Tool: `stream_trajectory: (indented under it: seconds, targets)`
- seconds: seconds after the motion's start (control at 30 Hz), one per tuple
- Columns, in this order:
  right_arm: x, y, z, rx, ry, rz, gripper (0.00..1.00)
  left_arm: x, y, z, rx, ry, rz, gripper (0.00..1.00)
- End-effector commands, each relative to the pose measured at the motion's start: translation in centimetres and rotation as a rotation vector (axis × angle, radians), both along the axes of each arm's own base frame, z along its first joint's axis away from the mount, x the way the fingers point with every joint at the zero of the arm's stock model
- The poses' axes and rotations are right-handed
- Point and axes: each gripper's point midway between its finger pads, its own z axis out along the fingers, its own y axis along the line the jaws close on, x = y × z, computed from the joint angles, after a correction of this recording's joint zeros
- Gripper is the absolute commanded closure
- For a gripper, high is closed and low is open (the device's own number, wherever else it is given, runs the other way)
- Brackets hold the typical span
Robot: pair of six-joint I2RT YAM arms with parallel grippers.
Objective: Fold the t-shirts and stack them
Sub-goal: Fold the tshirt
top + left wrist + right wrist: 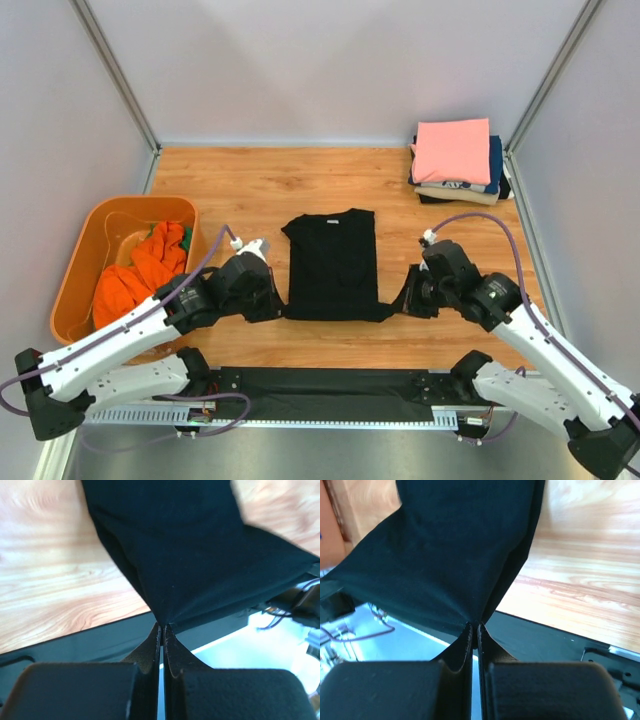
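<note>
A black t-shirt [332, 264] lies partly folded in the middle of the wooden table, its near edge lifted. My left gripper [281, 309] is shut on that shirt's near left corner; in the left wrist view the cloth [190, 555] fans up from the pinched gripper [163, 626]. My right gripper [403, 303] is shut on the near right corner, and the right wrist view shows the cloth [450, 555] stretched away from the gripper [474, 625]. A stack of folded t-shirts [455, 160], pink on top, sits at the far right. Orange t-shirts [140, 272] lie crumpled in the tub.
The orange plastic tub [88, 252] stands at the left side of the table. Grey walls close in the table [250, 185] on three sides. A black strip [330, 385] and the arm bases run along the near edge.
</note>
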Motion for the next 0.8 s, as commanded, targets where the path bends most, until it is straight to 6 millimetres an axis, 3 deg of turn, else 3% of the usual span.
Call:
stream_trajectory:
  seconds: [0.0, 0.07, 0.1, 0.33, 0.43, 0.5, 0.53, 0.57, 0.7, 0.77]
  targets:
    - [2.7, -2.0, 3.0, -0.124, -0.100, -0.089, 1.00, 2.2, 2.7, 3.5, 0.111, -0.120, 0.058, 1.00]
    - [4.4, -2.6, 3.2, -0.200, -0.107, -0.111, 1.00, 3.6, 3.1, 4.8, 0.143, -0.139, 0.062, 1.00]
    - [5.3, -2.4, 4.7, -0.198, -0.146, -0.100, 1.00, 4.0, 3.0, 5.0, 0.145, -0.129, 0.056, 1.00]
    - [11.3, -2.3, 6.0, -0.224, -0.170, -0.129, 1.00, 9.6, 2.5, 6.5, 0.146, -0.140, 0.083, 1.00]
    - [14.3, -2.1, 5.2, -0.259, -0.146, -0.127, 1.00, 12.6, 2.1, 6.3, 0.167, -0.125, 0.087, 1.00]
    - [16.0, -1.7, 5.8, -0.232, -0.158, -0.120, 1.00, 14.2, 1.8, 7.0, 0.154, -0.134, 0.090, 1.00]
    - [16.7, -1.4, 5.1, -0.234, -0.134, -0.108, 1.00, 15.5, 1.9, 6.3, 0.162, -0.118, 0.104, 1.00]
    - [17.9, -1.6, 5.7, -0.230, -0.154, -0.117, 1.00, 16.4, 1.7, 6.9, 0.154, -0.130, 0.107, 1.00]
    - [21.2, -1.9, 5.3, -0.233, -0.145, -0.116, 1.00, 19.5, 1.4, 6.1, 0.141, -0.101, 0.114, 1.00]
    - [22.6, -1.9, 4.0, -0.235, -0.108, -0.111, 1.00, 21.4, 1.4, 5.2, 0.141, -0.081, 0.125, 1.00]
